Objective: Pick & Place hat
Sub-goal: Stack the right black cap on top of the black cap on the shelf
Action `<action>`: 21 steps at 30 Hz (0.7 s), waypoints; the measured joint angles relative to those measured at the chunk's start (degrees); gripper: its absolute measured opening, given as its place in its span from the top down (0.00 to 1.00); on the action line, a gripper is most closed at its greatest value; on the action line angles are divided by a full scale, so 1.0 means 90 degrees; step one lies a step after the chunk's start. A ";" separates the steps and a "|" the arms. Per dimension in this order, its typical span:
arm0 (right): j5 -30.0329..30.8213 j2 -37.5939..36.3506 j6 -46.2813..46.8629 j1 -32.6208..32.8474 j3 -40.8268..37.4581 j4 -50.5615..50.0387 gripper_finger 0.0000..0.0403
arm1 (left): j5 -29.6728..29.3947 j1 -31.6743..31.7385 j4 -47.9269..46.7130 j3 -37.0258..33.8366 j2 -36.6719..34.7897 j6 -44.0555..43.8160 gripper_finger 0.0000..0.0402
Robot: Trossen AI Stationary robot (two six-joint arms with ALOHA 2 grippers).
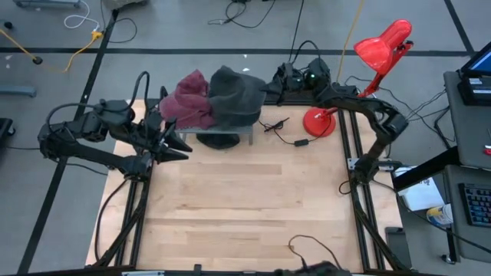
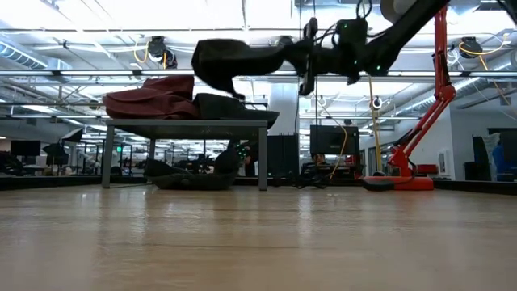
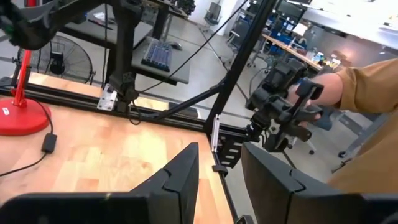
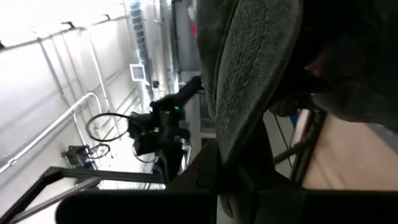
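Note:
A dark grey knit hat (image 1: pixel 234 96) (image 2: pixel 234 61) hangs in the air over a small grey stand (image 2: pixel 186 125) at the table's far edge. My right gripper (image 1: pixel 270 86) (image 2: pixel 305 56) is shut on it from the right. A maroon hat (image 1: pixel 192 100) (image 2: pixel 153 99) lies on the stand's top, with another dark cloth item (image 2: pixel 230 107) beside it. My left gripper (image 1: pixel 178 146) (image 3: pixel 219 168) waits open, left of the stand near the table's left edge, touching nothing. My right gripper pinches the grey hat's right-hand edge (image 2: pixel 279 53) between its two fingers, coming level from the table's right side. The knit cloth (image 4: pixel 249 74) runs back between the fingers. The hat is lifted clear of the stand and sticks out leftward from the fingers.
A red desk lamp (image 1: pixel 318 121) stands at the far right of the table, with a black cable and plug (image 1: pixel 301 142) beside it. A dark object (image 2: pixel 194 178) lies under the stand. The near wooden half of the table (image 1: pixel 245 207) is bare. A person's sleeve (image 3: pixel 373 99) shows beyond the table.

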 joint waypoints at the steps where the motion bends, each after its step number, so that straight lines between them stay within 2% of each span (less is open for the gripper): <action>1: -0.0071 0.0099 -0.0025 -0.0023 0.0030 0.0000 0.99 | 0.0000 0.0000 -0.0027 0.0000 0.0000 0.0023 0.69; 9: -0.0276 0.0894 -0.0212 -0.0073 0.0280 0.0112 0.99 | -0.0002 0.0005 -0.0150 0.0000 0.0004 0.0028 0.70; 16: -0.0331 0.1148 -0.0348 -0.0110 0.0278 0.0027 0.99 | -0.0002 0.0005 -0.0149 0.0000 0.0002 0.0032 0.70; 21: -0.0377 0.1311 -0.0549 -0.0109 0.0278 -0.0466 0.99 | -0.0029 0.0005 -0.0151 0.0000 0.0005 0.0104 0.70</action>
